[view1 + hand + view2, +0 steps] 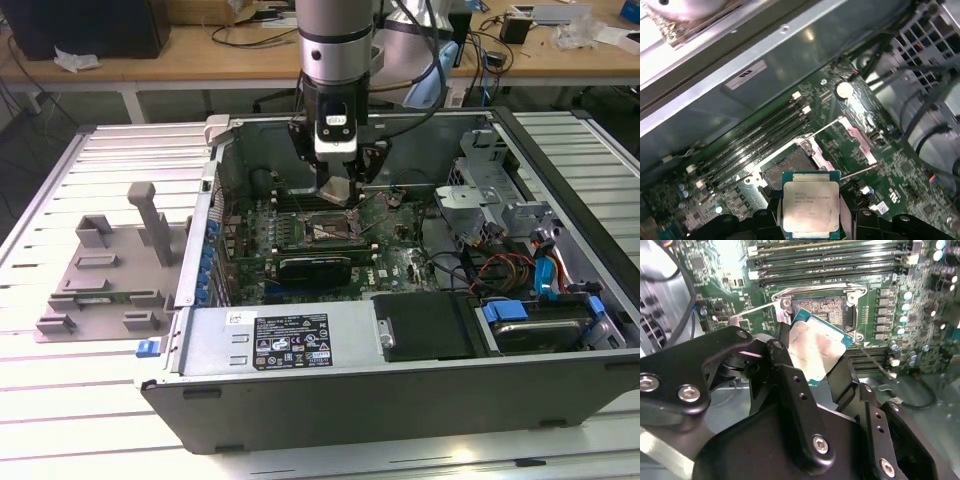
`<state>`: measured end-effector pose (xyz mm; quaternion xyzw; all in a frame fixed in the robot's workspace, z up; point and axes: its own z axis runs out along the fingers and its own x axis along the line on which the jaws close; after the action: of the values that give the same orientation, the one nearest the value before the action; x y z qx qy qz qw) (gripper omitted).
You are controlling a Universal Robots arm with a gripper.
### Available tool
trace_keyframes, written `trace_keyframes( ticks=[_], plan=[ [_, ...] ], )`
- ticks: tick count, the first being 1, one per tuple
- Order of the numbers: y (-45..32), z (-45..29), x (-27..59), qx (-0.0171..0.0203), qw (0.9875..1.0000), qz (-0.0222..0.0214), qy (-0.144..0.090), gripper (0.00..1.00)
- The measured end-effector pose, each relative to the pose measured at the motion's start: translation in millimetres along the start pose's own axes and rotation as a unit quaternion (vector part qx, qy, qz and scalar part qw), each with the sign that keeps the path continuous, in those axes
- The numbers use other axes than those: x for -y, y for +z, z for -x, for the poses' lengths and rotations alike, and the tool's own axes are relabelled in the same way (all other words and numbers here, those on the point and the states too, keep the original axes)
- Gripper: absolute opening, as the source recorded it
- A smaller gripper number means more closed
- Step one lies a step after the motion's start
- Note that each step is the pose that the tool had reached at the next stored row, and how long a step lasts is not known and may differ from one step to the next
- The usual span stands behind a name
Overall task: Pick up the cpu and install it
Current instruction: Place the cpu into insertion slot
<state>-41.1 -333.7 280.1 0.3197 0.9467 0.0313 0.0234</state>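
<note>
In the exterior view the computer case's [400,400] near wall lies closest. Behind it the gripper [337,192] hangs inside the case, clamped on the cpu [336,190] above the motherboard socket [330,232]. In the second wrist view the black fingers [787,372] pinch the cpu [817,347] by opposite edges over the open socket [817,307]. In the first wrist view the cpu [811,207] sits between the fingers, apart from the socket [787,167].
</note>
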Motion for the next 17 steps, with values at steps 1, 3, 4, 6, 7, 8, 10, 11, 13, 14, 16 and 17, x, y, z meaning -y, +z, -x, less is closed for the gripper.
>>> trace_keyframes(
  ticks=[1,3,4,6,7,8,10,11,13,14,16,17],
  plan=[
    [0.1,0.0,0.0,0.0006,1.0,-0.0002,0.009,0.55],
    [0.3,0.0,0.0,0.0021,0.9996,-0.0007,0.028,0.55],
    [0.4,0.0,0.0,0.0029,0.9992,-0.001,0.039,0.55],
    [0.7,0.0,0.1,0.0048,0.9979,-0.0016,0.064,0.55],
    [0.9,0.0,0.1,0.006,0.9968,-0.002,0.08,0.55],
    [1.1,0.0,0.1,0.0071,0.9953,-0.0024,0.096,0.55],
    [1.3,-0.1,0.1,0.0089,0.9926,-0.0029,0.121,0.55],
    [1.5,0.0,0.1,0.01,0.9909,-0.0033,0.135,0.55],
    [1.8,-0.1,0.1,0.0123,0.9862,-0.004,0.165,0.55],
    [1.9,0.0,0.1,0.013,0.9846,-0.0043,0.174,0.55],
    [2.2,0.0,0.2,0.0144,0.9809,-0.0047,0.194,0.55],
    [2.3,0.0,0.2,0.015,0.9793,-0.0049,0.202,0.55]
  ],
)
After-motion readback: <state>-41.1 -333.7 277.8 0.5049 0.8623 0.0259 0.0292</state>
